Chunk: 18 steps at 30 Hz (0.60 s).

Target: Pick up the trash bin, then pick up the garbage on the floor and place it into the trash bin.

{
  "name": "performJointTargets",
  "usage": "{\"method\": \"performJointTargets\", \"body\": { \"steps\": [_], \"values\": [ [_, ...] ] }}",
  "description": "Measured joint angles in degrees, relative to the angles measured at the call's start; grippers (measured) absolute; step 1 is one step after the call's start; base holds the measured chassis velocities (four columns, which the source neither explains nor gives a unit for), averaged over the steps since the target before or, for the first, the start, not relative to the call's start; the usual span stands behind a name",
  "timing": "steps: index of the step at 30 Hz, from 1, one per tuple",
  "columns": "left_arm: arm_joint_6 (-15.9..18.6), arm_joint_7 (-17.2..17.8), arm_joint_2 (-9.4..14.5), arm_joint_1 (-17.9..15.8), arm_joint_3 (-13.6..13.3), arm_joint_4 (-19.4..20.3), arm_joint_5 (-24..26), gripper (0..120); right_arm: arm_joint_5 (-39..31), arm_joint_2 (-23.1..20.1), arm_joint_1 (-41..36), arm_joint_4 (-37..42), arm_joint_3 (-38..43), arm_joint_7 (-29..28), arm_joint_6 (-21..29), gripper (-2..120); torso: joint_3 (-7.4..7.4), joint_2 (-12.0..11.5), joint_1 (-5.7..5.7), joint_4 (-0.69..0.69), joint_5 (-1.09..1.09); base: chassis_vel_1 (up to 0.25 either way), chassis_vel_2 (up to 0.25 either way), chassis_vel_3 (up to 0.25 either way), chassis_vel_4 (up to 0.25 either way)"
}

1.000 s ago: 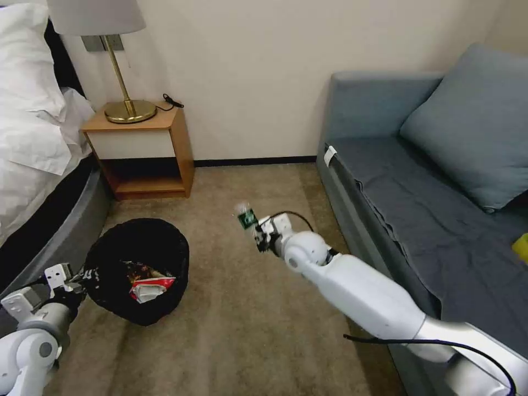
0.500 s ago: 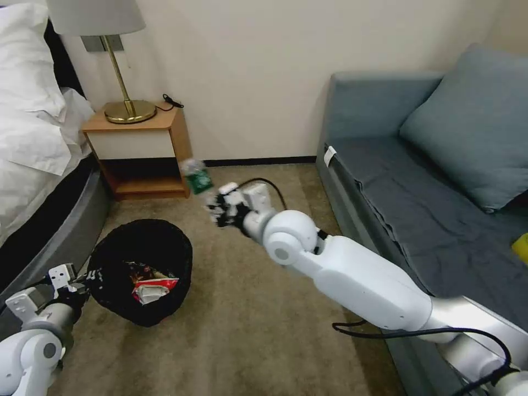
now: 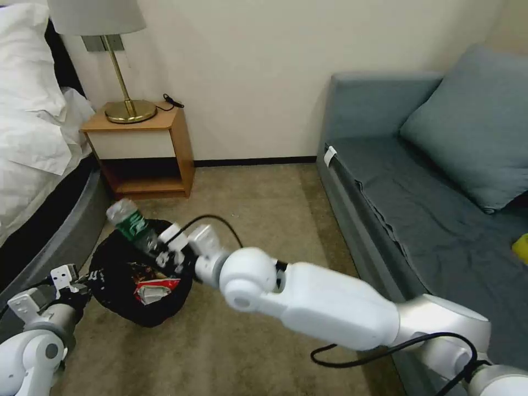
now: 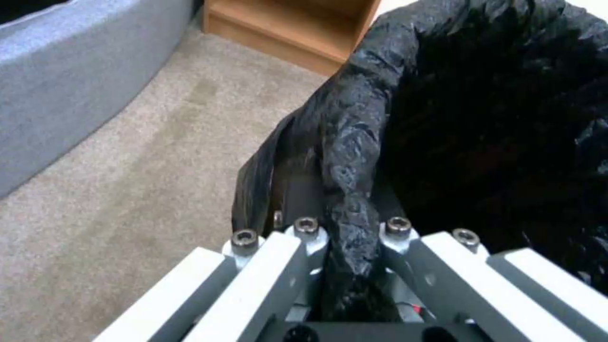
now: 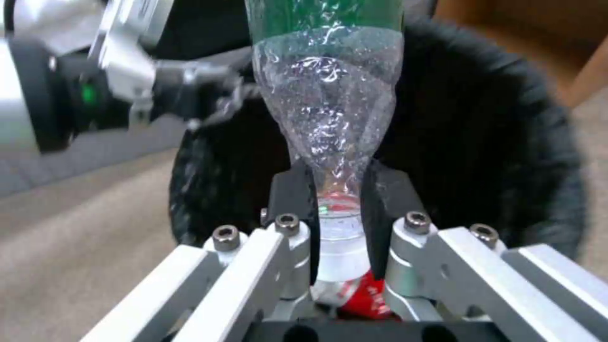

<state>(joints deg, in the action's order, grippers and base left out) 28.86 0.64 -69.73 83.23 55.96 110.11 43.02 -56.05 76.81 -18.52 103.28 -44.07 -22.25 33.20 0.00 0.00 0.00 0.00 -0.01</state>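
The clear plastic bottle with a green label (image 3: pixel 127 222) is held by its neck in the right claw (image 3: pixel 159 248), tilted with its base toward the bed, above the far rim of the small round black trash bin lined with a crinkly black plastic bag (image 3: pixel 107 286). The right wrist view shows what the head view cannot: the two dark fingers (image 5: pixel 296 202) pinch the bottle (image 5: pixel 329 95) just above its white cap, with a red-and-white wrapper (image 5: pixel 361 297) below inside the bin (image 5: pixel 494 156). In the head view that red-and-white crumpled wrapper (image 3: pixel 154 287) lies on the bin's floor. The left claw (image 3: pixel 82 281) grips the bin's near-left rim; the left wrist view shows its fingers closed on a fold of the bag (image 4: pixel 355 228) at the edge of the bin (image 4: pixel 507 118). The bin is held up above the beige carpet (image 3: pixel 258 330) close beside the curved grey bed base (image 3: pixel 60 236), and beyond it is the wooden nightstand (image 3: pixel 143 148). Open carpet lies between the bin and the grey-blue sofa (image 3: pixel 418 192) on the right, though the right arm spans much of it.
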Motion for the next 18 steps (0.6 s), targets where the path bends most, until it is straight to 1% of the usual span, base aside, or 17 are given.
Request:
{"method": "performJointTargets", "body": {
  "steps": [7, 8, 9, 10, 11, 15, 16, 17, 18],
  "values": [
    [0.05, -0.01, -0.06, 0.21, 0.24, 0.10, 0.16, 3, 1.25, 0.56, -0.94, -0.94, -1.06, 0.26, 0.11, 12, 0.00, 0.00, 0.00, 0.00, 0.00, 0.000, 0.000, 0.000, 0.000],
    [0.05, -0.01, -0.08, 0.23, 0.28, 0.11, 0.19, 3, 1.35, 0.57, -1.01, -1.01, -1.12, 0.26, 0.11, 14, 0.00, 0.00, 0.00, 0.00, 0.00, 0.000, 0.000, 0.000, 0.000],
    [0.05, -0.01, -0.14, 0.25, 0.33, 0.11, 0.28, 3, 1.42, 0.58, -1.13, -1.08, -1.19, 0.18, 0.15, 21, 0.00, 0.00, 0.00, 0.00, 0.00, 0.000, 0.000, 0.000, 0.000],
    [0.05, -0.02, -0.20, 0.26, 0.33, 0.13, 0.39, 3, 1.50, 0.58, -1.18, -1.10, -1.26, 0.11, 0.16, 24, 0.00, 0.00, 0.00, 0.00, 0.00, 0.000, 0.000, 0.000, 0.000],
    [0.05, -0.02, -0.20, 0.26, 0.33, 0.13, 0.39, 3, 1.50, 0.58, -1.18, -1.10, -1.26, 0.11, 0.16, 24, 0.00, 0.00, 0.00, 0.00, 0.00, 0.000, 0.000, 0.000, 0.000],
    [0.39, 0.18, -0.38, 0.28, 0.40, 0.46, 1.20, 3, 1.77, 0.72, -1.59, -1.30, -1.67, -0.15, 0.27, 44, 0.00, 0.00, 0.00, 0.00, 0.01, 0.000, 0.000, 0.000, 0.000],
    [0.39, 0.18, -0.38, 0.28, 0.40, 0.46, 1.20, 3, 1.77, 0.72, -1.59, -1.30, -1.67, -0.15, 0.27, 44, 0.00, 0.00, 0.00, 0.00, 0.01, 0.000, 0.000, 0.000, 0.000],
    [0.43, 0.21, -0.39, 0.30, 0.44, 0.51, 1.25, 3, 1.88, 0.80, -1.62, -1.36, -1.75, -0.27, 0.27, 48, 0.00, 0.00, 0.00, 0.00, 0.01, 0.000, 0.000, 0.000, 0.000],
    [0.44, 0.22, -0.39, 0.31, 0.48, 0.52, 1.26, 3, 1.93, 0.83, -1.63, -1.37, -1.78, -0.33, 0.27, 51, 0.00, 0.00, 0.00, 0.00, 0.01, 0.000, 0.000, 0.000, 0.000]
  ]
}}
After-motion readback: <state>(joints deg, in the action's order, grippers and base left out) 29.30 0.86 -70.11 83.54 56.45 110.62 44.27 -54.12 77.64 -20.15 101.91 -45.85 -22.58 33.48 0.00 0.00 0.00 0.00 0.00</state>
